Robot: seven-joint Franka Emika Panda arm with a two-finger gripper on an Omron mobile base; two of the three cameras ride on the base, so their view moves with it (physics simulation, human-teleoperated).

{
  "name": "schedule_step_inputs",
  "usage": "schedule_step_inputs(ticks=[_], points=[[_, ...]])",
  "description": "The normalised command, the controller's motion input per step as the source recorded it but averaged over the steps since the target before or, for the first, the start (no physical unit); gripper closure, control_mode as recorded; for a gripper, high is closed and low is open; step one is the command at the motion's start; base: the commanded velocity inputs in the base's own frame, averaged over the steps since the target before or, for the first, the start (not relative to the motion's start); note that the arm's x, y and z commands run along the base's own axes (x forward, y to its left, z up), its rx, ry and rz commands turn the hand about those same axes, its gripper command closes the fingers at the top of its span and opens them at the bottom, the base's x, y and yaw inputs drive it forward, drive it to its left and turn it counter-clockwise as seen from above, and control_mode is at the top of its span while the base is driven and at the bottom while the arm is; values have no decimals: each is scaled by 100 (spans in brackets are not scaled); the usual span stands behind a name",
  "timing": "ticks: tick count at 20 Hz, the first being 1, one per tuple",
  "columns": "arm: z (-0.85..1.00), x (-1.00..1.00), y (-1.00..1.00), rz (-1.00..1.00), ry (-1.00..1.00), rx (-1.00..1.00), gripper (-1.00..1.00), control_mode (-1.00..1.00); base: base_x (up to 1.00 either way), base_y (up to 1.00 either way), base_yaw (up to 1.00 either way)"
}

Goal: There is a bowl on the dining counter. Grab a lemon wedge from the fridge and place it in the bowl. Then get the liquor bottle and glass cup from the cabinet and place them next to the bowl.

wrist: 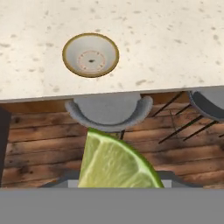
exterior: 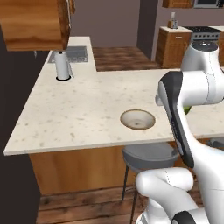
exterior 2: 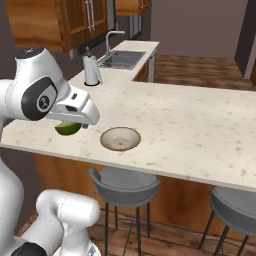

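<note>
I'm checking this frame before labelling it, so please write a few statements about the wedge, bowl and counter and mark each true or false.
1. The gripper holds a green lemon wedge. True.
2. The wedge already lies in the bowl. False: the bowl holds nothing, and the wedge is in the gripper.
3. The bowl sits on the dining counter near its front edge. True.
4. A liquor bottle stands beside the bowl. False: none stands there.
5. A grey stool stands below the counter edge near the bowl. True.

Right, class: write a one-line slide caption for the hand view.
Gripper carries a green lemon wedge above the wooden floor, short of the dining counter, where the empty bowl waits.
</note>
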Motion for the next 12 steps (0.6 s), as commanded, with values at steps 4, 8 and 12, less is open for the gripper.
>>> schedule_step_inputs(ticks=[4,8,12], points=[[-6,46,0,-11,7,0,100,-100,50,3,-13],[-51,54,5,-10,14,0,100,-100,0,0,0],[-82,60,10,-2,9,0,100,-100,0,0,0]])
